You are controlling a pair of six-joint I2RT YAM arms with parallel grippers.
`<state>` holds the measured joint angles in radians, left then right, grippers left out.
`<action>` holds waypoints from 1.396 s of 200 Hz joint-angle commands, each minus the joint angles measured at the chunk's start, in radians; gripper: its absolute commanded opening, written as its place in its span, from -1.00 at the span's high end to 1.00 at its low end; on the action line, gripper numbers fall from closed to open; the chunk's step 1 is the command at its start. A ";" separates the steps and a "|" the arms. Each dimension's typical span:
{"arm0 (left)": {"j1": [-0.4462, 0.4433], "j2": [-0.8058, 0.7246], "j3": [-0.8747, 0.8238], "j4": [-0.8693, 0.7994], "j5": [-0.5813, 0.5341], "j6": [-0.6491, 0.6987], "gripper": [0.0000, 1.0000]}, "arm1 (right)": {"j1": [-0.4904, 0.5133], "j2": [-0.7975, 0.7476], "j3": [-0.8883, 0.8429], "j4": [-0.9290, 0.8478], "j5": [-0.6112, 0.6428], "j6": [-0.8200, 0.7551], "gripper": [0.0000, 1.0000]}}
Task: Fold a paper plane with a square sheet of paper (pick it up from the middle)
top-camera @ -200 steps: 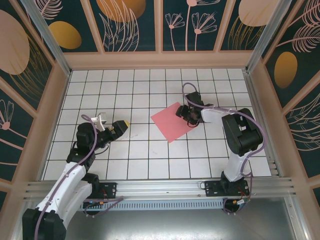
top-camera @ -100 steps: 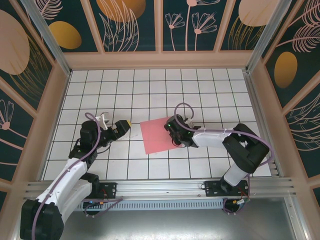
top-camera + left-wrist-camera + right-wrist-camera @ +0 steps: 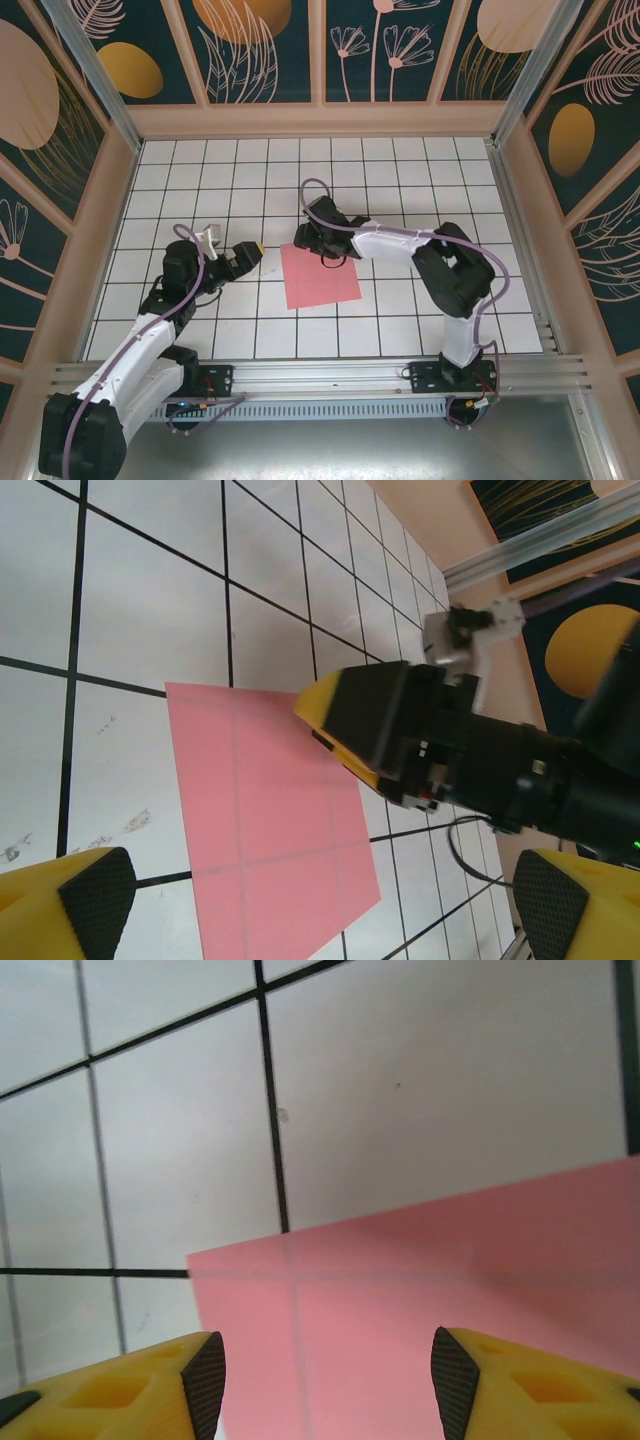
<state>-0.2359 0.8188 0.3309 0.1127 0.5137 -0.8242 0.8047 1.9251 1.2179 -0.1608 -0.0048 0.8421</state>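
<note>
You are viewing a matt pink paper sheet (image 3: 320, 280) lying on smooth, glossy white tiles (image 3: 250, 180); the pads (image 3: 205, 1380) of the right gripper (image 3: 320, 1370) are showing grainy black against smooth yellow plastic.

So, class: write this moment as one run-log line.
sheet: flat, unfolded, on table | left gripper: open, beside sheet | right gripper: open, over sheet's far edge | folding: not started

You have the square sheet of paper (image 3: 322, 280) flat on the table (image 3: 200, 180), near its middle. Your right gripper (image 3: 310, 240) sits at the sheet's far edge; your left gripper (image 3: 250, 254) is left of it, apart.
</note>
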 commanded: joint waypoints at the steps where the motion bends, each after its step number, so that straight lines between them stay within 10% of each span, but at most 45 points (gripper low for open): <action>1: -0.004 -0.009 0.029 -0.074 -0.039 0.085 -0.98 | -0.037 0.052 0.032 -0.050 -0.066 -0.063 -0.20; 80: -0.003 -0.011 0.027 -0.020 -0.015 0.032 -0.98 | -0.089 0.033 -0.090 -0.055 0.015 0.176 -0.20; 178: -0.033 0.086 0.017 0.083 0.022 0.010 -0.97 | 0.000 0.028 0.206 -0.490 0.281 -0.036 -0.69; 279: -0.056 0.124 0.026 0.025 -0.028 0.068 -0.98 | 0.071 0.139 0.171 -0.469 0.192 -0.074 -0.81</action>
<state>-0.2874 0.9363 0.3462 0.1520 0.4850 -0.7891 0.8722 2.0212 1.4033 -0.6178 0.2028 0.8158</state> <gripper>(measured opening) 0.988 0.909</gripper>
